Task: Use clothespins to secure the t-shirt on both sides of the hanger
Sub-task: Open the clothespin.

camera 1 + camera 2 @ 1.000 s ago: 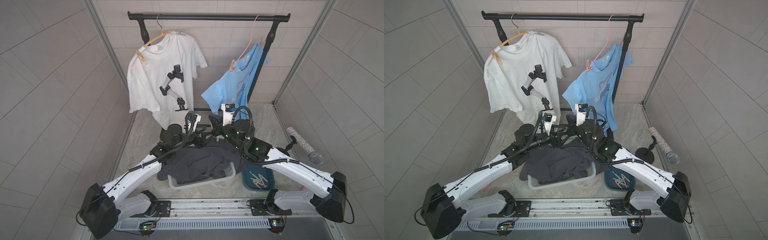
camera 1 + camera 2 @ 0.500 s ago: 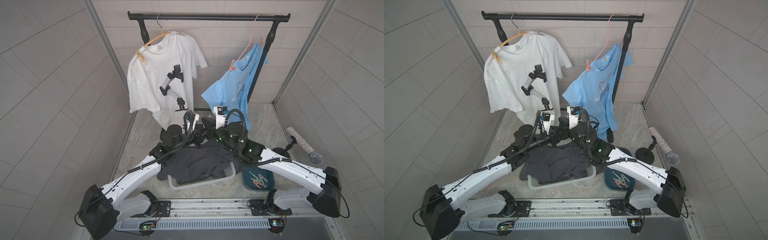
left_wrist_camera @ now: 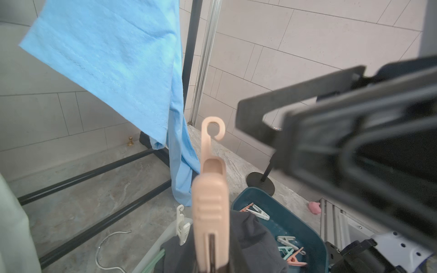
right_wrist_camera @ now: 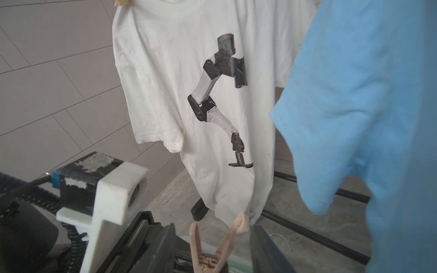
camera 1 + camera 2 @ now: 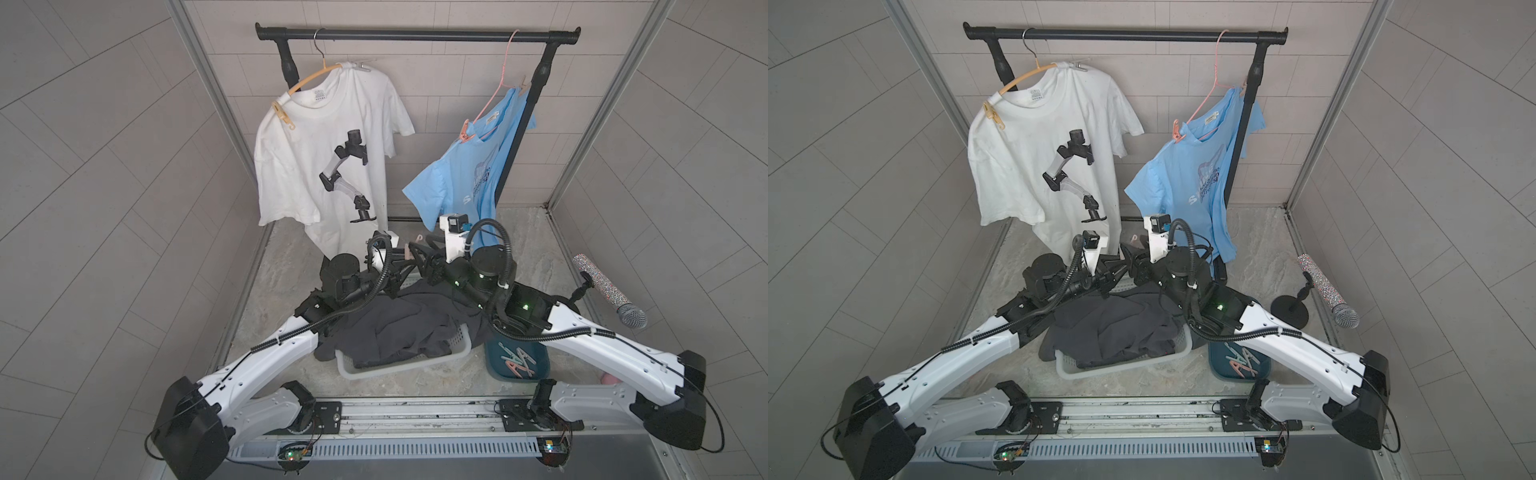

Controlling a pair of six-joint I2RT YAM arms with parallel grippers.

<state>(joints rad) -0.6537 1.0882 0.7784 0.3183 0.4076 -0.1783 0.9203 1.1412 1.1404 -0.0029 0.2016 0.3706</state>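
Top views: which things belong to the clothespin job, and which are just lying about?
Job:
- peach clothespin, held in the left gripper
- right gripper, open beside it
- spare clothespins in the teal bin
- white t-shirt on wooden hanger
- blue t-shirt on pink hanger

Lying about:
- microphone
- basket of dark clothes
- wire hanger on the floor

a peach clothespin (image 3: 210, 208), hooked end up, is held upright while other clothespins (image 3: 287, 242) lie jumbled in a teal bin (image 3: 281, 225).
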